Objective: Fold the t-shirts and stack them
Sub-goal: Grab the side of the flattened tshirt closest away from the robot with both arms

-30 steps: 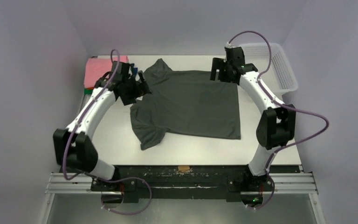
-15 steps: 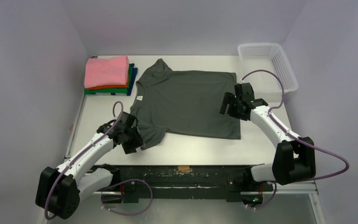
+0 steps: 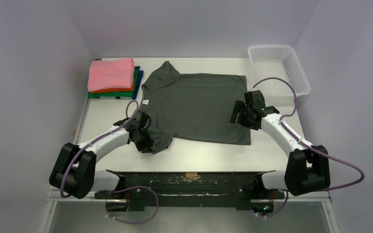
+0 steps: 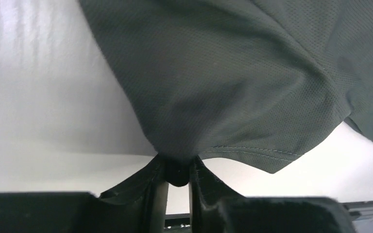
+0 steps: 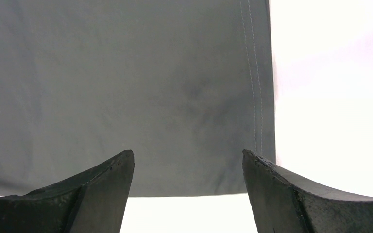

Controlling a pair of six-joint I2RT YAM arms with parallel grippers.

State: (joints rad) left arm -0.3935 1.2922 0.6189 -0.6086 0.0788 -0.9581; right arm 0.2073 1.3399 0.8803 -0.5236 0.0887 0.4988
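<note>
A charcoal-grey t-shirt (image 3: 194, 107) lies spread flat mid-table, its collar toward the left. My left gripper (image 3: 144, 140) sits at the near-left sleeve, shut on a bunched fold of that sleeve's cloth (image 4: 177, 165); the rest of the sleeve (image 4: 223, 73) fans out beyond the jaws. My right gripper (image 3: 238, 114) hovers open at the shirt's right hem, nothing between its fingers (image 5: 187, 158), with the hem corner (image 5: 257, 121) just ahead. Folded t-shirts are stacked (image 3: 111, 77) at the far left, pink on top, then orange, green and dark blue.
A white mesh basket (image 3: 278, 68) stands at the far right corner. Bare table (image 3: 204, 155) runs between the shirt and the black rail at the near edge. Purple walls close in the table on three sides.
My left arm came from beside the stack down to the near sleeve and shut on it. My right arm drew back from the far hem corner to the shirt's right edge, staying open.
</note>
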